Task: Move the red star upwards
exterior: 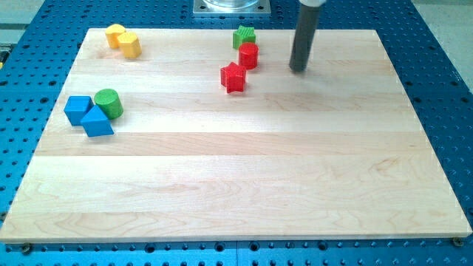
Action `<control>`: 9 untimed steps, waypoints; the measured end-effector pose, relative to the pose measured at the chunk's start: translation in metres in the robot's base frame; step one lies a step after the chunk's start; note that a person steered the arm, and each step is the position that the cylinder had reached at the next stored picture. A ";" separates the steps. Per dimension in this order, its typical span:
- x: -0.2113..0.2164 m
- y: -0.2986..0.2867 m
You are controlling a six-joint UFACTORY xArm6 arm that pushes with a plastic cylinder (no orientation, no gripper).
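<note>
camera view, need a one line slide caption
My tip rests right of the red star, which sits below the red cylinder and green star.

Colours on my board

The red star (233, 77) and red cylinder (248, 55), green star (244, 36), green cylinder (109, 103), two yellow blocks (123, 40), two blue blocks (87, 115), pale wooden board (244, 177), dark grey rod.

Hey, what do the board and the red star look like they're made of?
The board looks like pale wood, matte: visible grain and lengthwise plank seams. The red star looks like painted wood or plastic; its even, solid colour hides any grain, so I cannot tell which. My tip stands to the star's right, apart.
</note>
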State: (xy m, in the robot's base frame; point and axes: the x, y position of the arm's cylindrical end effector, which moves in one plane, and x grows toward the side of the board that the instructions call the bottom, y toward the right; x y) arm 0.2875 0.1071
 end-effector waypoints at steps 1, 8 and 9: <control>-0.002 -0.033; 0.089 -0.099; 0.076 -0.086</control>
State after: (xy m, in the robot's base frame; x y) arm 0.3632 0.0214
